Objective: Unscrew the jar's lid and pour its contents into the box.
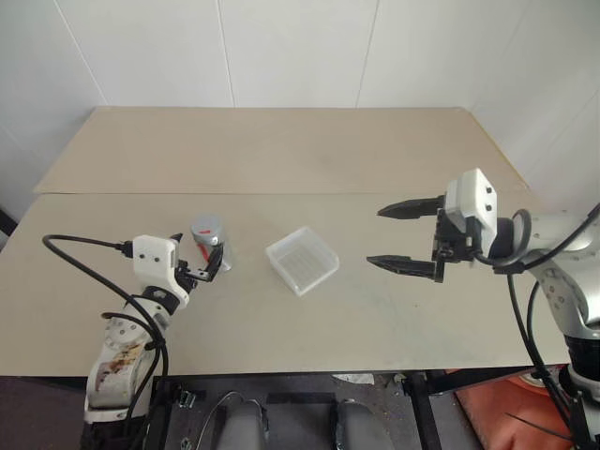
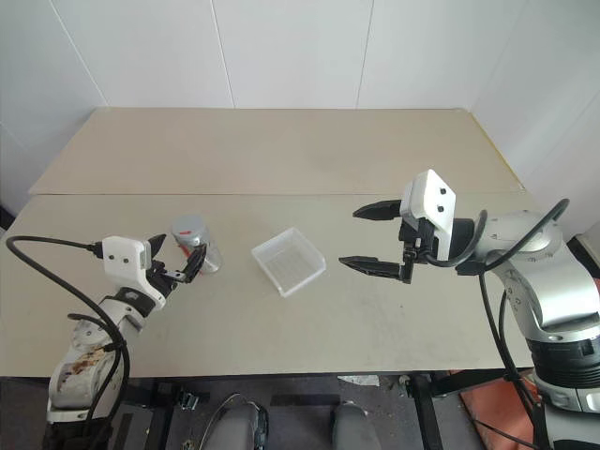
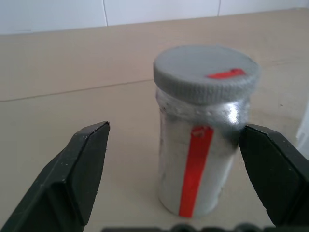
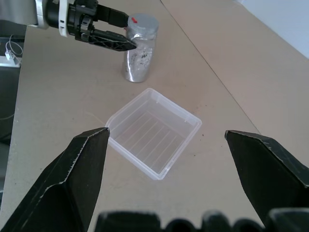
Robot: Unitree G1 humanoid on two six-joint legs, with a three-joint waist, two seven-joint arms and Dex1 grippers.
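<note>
Tabletop (image 1: 281,150) of smooth beige board is filling the frame's middle. We are hovering our right gripper (image 1: 410,237) wide open at right, past the clear ridged box (image 1: 302,260) at centre. Our left gripper (image 3: 176,174), spread wide, is bracketing the silvery jar (image 3: 200,159) left of centre, grey ribbed lid (image 3: 206,72) on.

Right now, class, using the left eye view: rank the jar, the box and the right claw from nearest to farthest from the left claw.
1. The jar: upright between the open left claw's fingers.
2. The box: mid-table, beyond the jar toward the robot's right.
3. The right claw: open, farthest, past the box on the robot's right.
</note>
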